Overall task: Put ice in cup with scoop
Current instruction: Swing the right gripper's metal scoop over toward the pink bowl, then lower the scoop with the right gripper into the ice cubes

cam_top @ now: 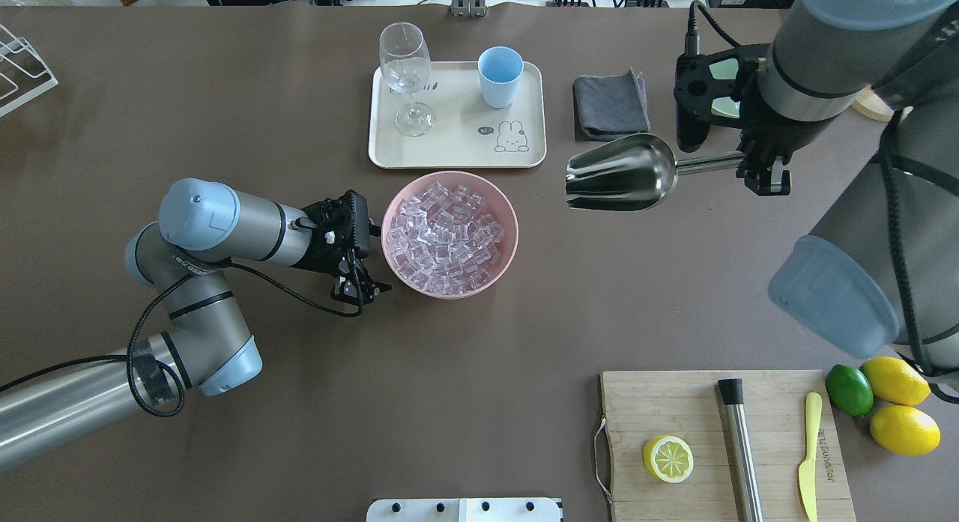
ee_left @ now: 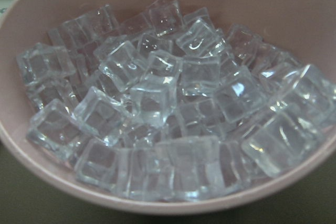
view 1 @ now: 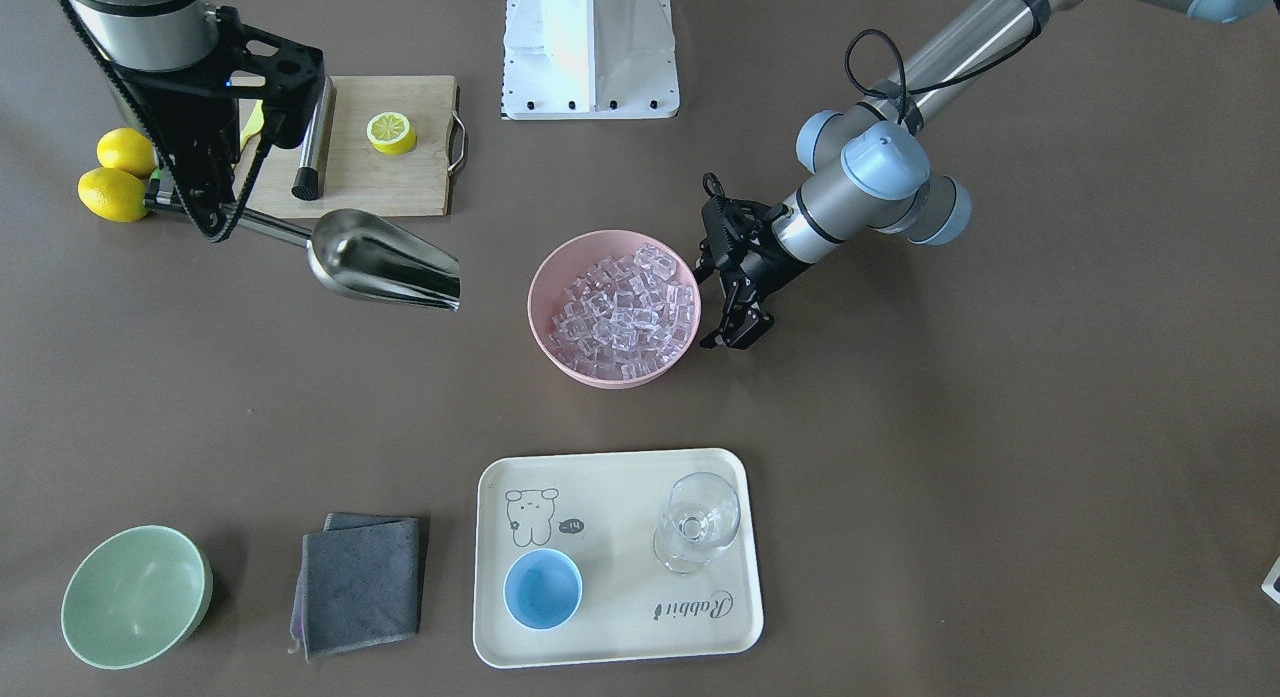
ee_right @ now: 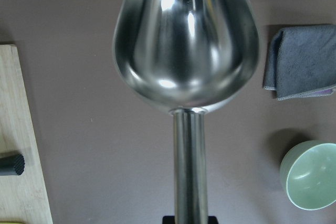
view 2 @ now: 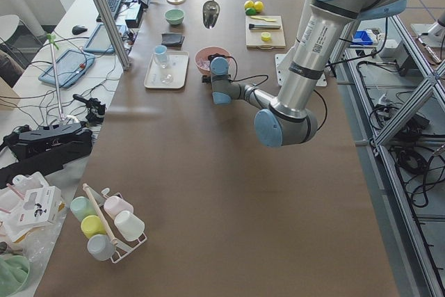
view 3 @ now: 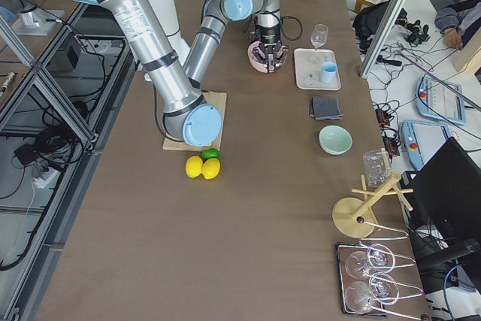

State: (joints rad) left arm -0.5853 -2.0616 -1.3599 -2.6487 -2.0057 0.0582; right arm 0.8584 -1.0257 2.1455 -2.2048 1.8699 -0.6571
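Observation:
The steel scoop (cam_top: 622,171) hangs level and empty above the table, right of the pink bowl (cam_top: 449,294), with its mouth towards the bowl. My right gripper (cam_top: 763,170) is shut on its handle; the right wrist view shows the empty trough (ee_right: 186,40). The ice (cam_top: 446,237) fills the pink bowl, and it fills the left wrist view (ee_left: 157,103) too. My left gripper (cam_top: 362,286) is open, close against the bowl's left side. The light-blue cup (cam_top: 500,74) stands empty on the cream tray (cam_top: 449,153) behind the bowl.
A clear stemmed glass (cam_top: 405,65) stands on the tray left of the cup. A grey cloth (cam_top: 610,106) lies right of the tray, and a pale green bowl (ee_right: 310,174) beyond it. A cutting board (cam_top: 674,410) with a lemon half, a steel cylinder and a knife lies at the near right.

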